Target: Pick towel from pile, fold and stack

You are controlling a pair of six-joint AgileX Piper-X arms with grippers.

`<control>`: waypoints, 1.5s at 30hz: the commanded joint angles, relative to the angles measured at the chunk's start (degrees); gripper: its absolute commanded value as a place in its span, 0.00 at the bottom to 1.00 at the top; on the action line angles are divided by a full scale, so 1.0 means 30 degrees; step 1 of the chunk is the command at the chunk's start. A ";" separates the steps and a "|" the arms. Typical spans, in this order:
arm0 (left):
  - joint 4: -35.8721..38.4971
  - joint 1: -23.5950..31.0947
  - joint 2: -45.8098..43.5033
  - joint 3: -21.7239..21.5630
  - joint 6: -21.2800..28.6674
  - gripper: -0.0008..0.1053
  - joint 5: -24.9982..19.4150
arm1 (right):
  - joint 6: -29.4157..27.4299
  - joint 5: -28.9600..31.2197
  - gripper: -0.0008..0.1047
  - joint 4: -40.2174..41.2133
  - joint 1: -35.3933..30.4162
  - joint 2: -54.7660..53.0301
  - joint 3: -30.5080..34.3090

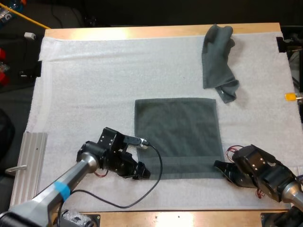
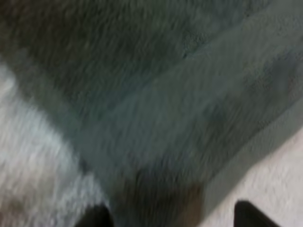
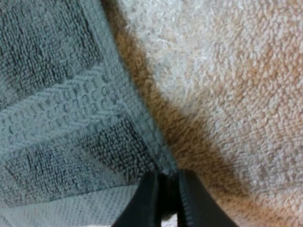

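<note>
Left gripper [image 1: 143, 174], high view: mine, low on the mat [image 1: 94, 85], at the near left corner of the flat towel [image 1: 176, 135].
Right gripper [image 1: 218, 166], high view: mine, low at that towel's near right corner.
Towels, high view: two, both dark grey-green. The flat towel lies spread square in the middle of the mat, its near edge between my two grippers. The one crumpled towel [image 1: 217, 59] lies at the far right, well apart from both grippers, with its near end close to the flat towel's far right corner.
Other, high view: one ribbed metal rail [image 1: 28, 161] at the mat's left edge, and one wooden table [image 1: 142, 32] under the mat.
Left wrist view: my two fingers [image 2: 97, 216] stand wide apart. The flat towel's corner lies between them, not squeezed, with white mat to either side.
Right wrist view: my two fingers [image 3: 144, 203] stand narrow, pinching the tip of the flat towel's corner. One woven band crosses the towel near that corner, and the mat lies just beside it.
</note>
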 commanded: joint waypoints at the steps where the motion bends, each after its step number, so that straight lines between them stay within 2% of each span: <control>1: -0.0382 -0.0133 0.0388 -0.0002 -0.0163 0.53 0.0257 | -0.0217 0.0116 0.01 0.0257 -0.0007 -0.0108 0.0036; 7: -0.0456 -0.0133 0.1129 -0.0008 -0.0168 0.53 0.1574 | -0.0217 0.0116 0.01 0.0257 -0.0007 -0.0108 0.0036; 9: -0.0301 -0.0133 0.1122 -0.0008 -0.0168 0.50 0.1698 | -0.0217 0.0116 0.01 0.0257 -0.0007 -0.0108 0.0036; 12: 0.0124 -0.0133 0.1122 -0.0008 -0.0168 0.35 0.1733 | -0.0217 0.0116 0.01 0.0257 -0.0007 -0.0108 0.0036; 14: 0.0414 -0.0133 0.1122 -0.0008 -0.0168 0.19 0.1733 | -0.0331 0.0116 0.01 0.0257 -0.0007 -0.0108 0.0036; 16: 0.0690 -0.0133 0.1090 -0.0008 -0.0168 0.05 0.1733 | -0.0911 0.0116 0.01 0.0257 -0.0007 -0.0108 0.0036; 17: 0.0866 -0.0133 0.0994 -0.0008 -0.0010 0.01 0.1733 | -0.1440 0.0116 0.01 0.0257 -0.0007 -0.0108 0.0036; 24: 0.2290 -0.0133 -0.1235 -0.0008 0.0615 0.01 0.1395 | -0.1724 -0.0495 0.01 0.0608 -0.0007 -0.0108 -0.0260; 31: 0.6482 -0.0133 -0.4940 -0.0008 0.1522 0.01 0.1395 | -0.3750 -0.0826 0.01 0.4245 -0.0007 -0.0604 -0.2617; 35: 0.8779 -0.0133 -0.7216 -0.0008 0.2092 0.01 0.1433 | -0.3874 -0.0919 0.01 0.7115 0.0183 -0.2065 -0.4365; 37: 0.9271 -0.0133 -0.8088 -0.0008 0.2185 0.01 0.1667 | -0.3874 -0.0848 0.01 0.7693 0.0533 -0.2773 -0.4781; 42: 0.8462 -0.0133 -0.9032 -0.0008 0.2075 0.01 0.2395 | -0.2684 -0.0695 0.01 0.7155 0.1641 -0.4211 -0.4961; 45: 0.7169 -0.0133 -0.8815 -0.0008 0.1301 0.01 0.2532 | -0.1966 -0.0699 0.01 0.5516 0.1768 -0.4125 -0.4923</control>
